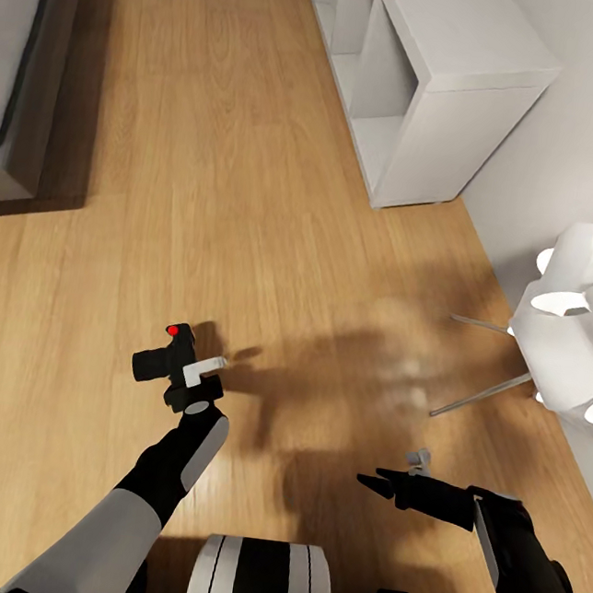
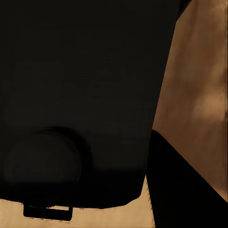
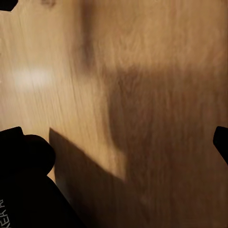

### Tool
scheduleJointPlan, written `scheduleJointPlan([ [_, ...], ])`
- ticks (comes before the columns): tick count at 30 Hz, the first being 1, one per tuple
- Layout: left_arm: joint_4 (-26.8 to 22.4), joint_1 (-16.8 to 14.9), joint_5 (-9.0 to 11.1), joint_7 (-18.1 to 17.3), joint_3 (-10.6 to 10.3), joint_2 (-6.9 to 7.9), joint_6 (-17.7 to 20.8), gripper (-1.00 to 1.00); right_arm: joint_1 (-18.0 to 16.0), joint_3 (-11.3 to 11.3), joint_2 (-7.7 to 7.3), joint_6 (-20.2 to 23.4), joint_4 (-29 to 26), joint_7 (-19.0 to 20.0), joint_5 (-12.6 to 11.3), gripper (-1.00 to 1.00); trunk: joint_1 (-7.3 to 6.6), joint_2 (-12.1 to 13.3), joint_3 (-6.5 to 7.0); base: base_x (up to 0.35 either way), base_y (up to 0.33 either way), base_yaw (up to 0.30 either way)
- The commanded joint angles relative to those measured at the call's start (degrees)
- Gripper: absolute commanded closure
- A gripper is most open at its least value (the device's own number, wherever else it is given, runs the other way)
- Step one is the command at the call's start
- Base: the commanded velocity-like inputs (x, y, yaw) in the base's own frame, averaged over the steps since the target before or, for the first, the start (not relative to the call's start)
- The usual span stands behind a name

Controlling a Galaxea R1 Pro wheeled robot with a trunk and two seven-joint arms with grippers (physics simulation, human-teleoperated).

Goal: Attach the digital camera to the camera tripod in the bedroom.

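From the head camera, the left gripper [image 1: 195, 379] is clamped on the camera [image 1: 170, 360], held up over the floor [image 1: 276, 238] of the bedroom, its red button [image 1: 174, 330] on top and its lens sticking out to the side away from the fingers, toward the bed [image 1: 23, 68] along that side of the room. The right gripper [image 1: 376, 482] hangs lower and well apart from the camera, its black fingers [image 1: 398, 487] close together and pointing inward across the robot's front; whether they are fully closed cannot be told from here. Beyond the right fingers, two thin silver legs [image 1: 484, 394] slant over the planks beside a cluster of white rounded shapes [image 1: 576, 322] against the wall; what those are is unclear. A white shelf [image 1: 433, 91] stands farther off along the same wall, and the robot's trunk [image 1: 262, 580] sits between the two arms. At the left wrist, the camera's black body [image 2: 80, 95] sits tight between the fingers, with a strip of floor [image 2: 199, 85] past its edge. At the right wrist, dark fingertips [image 3: 221, 140] flank an open stretch of shadowed planks [image 3: 142, 95], nothing between them.
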Motion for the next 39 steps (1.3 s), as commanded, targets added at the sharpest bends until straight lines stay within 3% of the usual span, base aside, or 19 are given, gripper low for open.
scheduleJointPlan([
  [1, -0.09, -0.01, -0.05, 0.23, -0.06, 0.00, 0.53, 1.00, -0.04, -0.18, 0.04, 0.49, -0.07, 0.42, 0.44, -1.00, -0.03, 0.00, 0.20, 0.000, 0.000, 0.000],
  [7, -0.16, -0.01, -0.07, 0.17, -0.06, 0.00, 0.59, 1.00, -0.03, -0.13, 0.04, 0.49, -0.07, 0.42, 0.44, -1.00, -0.19, 0.08, 1.53, 0.000, 0.000, 0.000],
  [11, -0.14, -0.01, -0.13, 0.16, -0.06, 0.00, 0.51, 1.00, -0.04, -0.10, 0.04, 0.49, -0.07, 0.42, 0.44, -1.00, -0.19, 0.08, 1.53, 0.000, 0.000, 0.000],
  [26, -0.01, -0.01, 0.05, -0.97, -0.14, 0.00, 0.56, 1.00, -0.05, -0.05, 0.03, 0.54, -0.22, 0.48, 0.22, -1.00, -0.57, 0.28, 4.85, 0.000, 0.000, 0.000],
  [29, 0.00, -0.01, 1.86, -4.12, -0.11, 0.00, 0.81, 1.00, -0.06, -0.02, 0.06, 1.04, -1.17, 1.40, -0.13, -1.00, -0.65, 0.32, 5.51, 0.000, 0.000, 0.000],
  [32, 0.05, -0.01, 5.49, -7.81, -0.10, 0.40, 2.15, 1.00, -0.05, -0.01, 0.08, 3.36, -3.52, 2.93, -0.26, -1.00, -0.73, 0.36, 6.18, 0.000, 0.000, 0.000],
  [33, 0.07, -0.01, 8.05, -9.93, -0.08, 0.97, 3.35, 1.00, -0.04, -0.01, 0.13, 5.44, -5.45, 3.64, -0.32, -1.00, -0.75, 0.38, 6.40, 0.000, 0.000, 0.000],
  [36, 0.10, -0.01, 12.55, -13.73, -0.07, 2.35, 5.44, 1.00, -0.03, -0.01, 0.57, 9.19, -9.29, 4.42, -0.38, -1.00, -0.83, 0.42, 7.06, 0.000, 0.000, 0.000],
  [37, 0.13, -0.01, 15.93, -16.78, -0.08, 3.50, 6.76, 1.00, -0.06, -0.01, 1.59, 11.92, -12.34, 4.72, -0.40, -1.00, -0.86, 0.43, 7.29, 0.000, 0.000, 0.000],
  [38, 0.14, -0.01, 17.68, -18.40, -0.07, 4.13, 7.34, 1.00, -0.05, -0.01, 2.26, 13.32, -13.95, 4.82, -0.39, -1.00, -0.88, 0.44, 7.51, 0.000, 0.000, 0.000],
  [39, 0.12, 0.07, 22.11, -22.58, -0.12, 5.89, 8.81, 1.00, -0.04, -0.04, 4.51, 17.01, -18.47, 4.96, -0.36, -1.00, -0.91, 0.46, 7.73, 0.000, 0.000, 0.000],
])
